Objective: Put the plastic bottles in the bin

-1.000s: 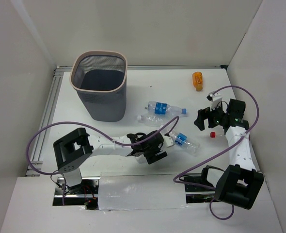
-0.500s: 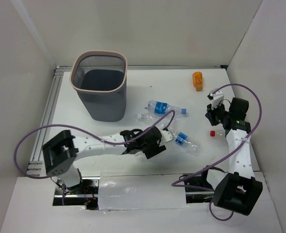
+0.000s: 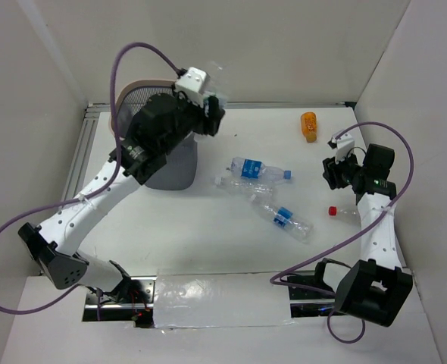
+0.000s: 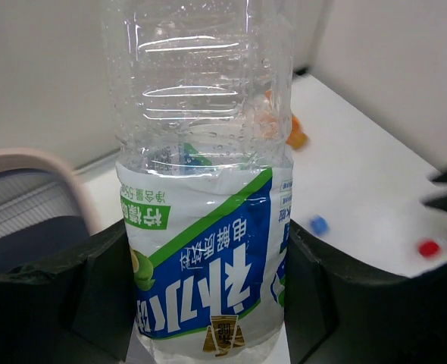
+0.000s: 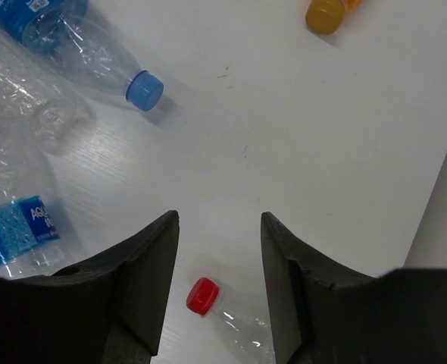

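Observation:
My left gripper [image 4: 207, 254] is shut on an upright clear plastic bottle [image 4: 208, 220] with a blue, green and white label. It holds the bottle high in the air beside the bin [image 4: 49, 171]. From above, the left gripper [image 3: 208, 106] and its arm cover most of the bin [image 3: 132, 85]. My right gripper [image 5: 220, 227] hangs open over a red-capped bottle [image 5: 208, 297] lying on the table, with nothing between its fingers. From above, the right gripper [image 3: 331, 171] sits just behind that red-capped bottle [image 3: 336, 211]. Three more bottles [image 3: 257, 168] [image 3: 235, 184] [image 3: 284, 218] lie mid-table.
An orange bottle [image 3: 308, 125] lies at the back right, near the wall. White walls close in the table on the left, back and right. The left arm's purple cable [image 3: 136, 53] loops high over the bin.
The left arm has lifted from the table's middle up and back to the bin with a bottle in its grip. The right gripper narrowed, then reopened partway, and shifted slightly back.

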Controlling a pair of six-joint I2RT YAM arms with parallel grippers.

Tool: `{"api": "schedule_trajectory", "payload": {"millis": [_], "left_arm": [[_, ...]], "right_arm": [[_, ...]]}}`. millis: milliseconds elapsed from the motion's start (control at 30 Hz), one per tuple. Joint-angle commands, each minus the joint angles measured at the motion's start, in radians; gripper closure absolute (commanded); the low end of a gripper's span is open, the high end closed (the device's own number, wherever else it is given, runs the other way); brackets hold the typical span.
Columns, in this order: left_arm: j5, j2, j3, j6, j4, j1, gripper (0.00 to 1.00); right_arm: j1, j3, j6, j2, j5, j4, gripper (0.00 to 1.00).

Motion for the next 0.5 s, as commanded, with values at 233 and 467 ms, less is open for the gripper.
{"api": "schedule_trajectory", "payload": {"millis": [233,467], "left_arm": [[-0.190,0.040,0.001,-0.054,0.082,0.265,0.75],[-0.160,0.103,0.012,-0.054,0.041,0.381,0.14]], "right_arm": [[-0.004,0.004,-0.014,-0.033,0.017,-0.011,0.33],[-0.004,0.050,-0.077,0.016,0.059,-0.011,0.16]]}}
